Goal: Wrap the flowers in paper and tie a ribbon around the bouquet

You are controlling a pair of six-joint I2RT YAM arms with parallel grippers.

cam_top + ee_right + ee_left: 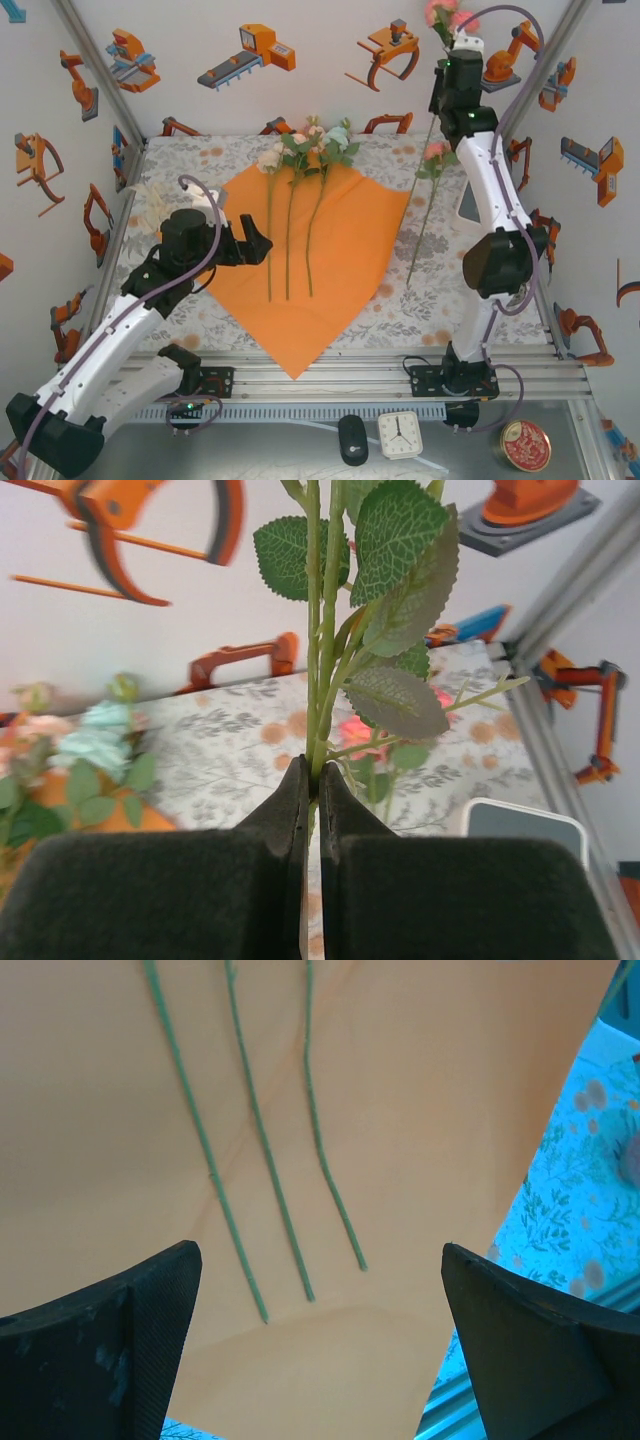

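Right gripper [311, 780] is clamping flowers [330, 660] aloft, far right, pinching thinly — they could be slipping or swinging wide (left gripper [266, 249] is hovering open over paper [350, 250], three more lying there).

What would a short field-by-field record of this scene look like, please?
Paper: orange paper spread flat on the patterned table, one corner toward the near edge.
Laid flowers: three flowers side by side on the paper, blooms at the far end.
Left pincer: open, above the paper near the stem ends, holding nothing.
Right pincer: shut on the leafy stems of pink flowers, held up at the far right.
Wrapping: not yet begun.
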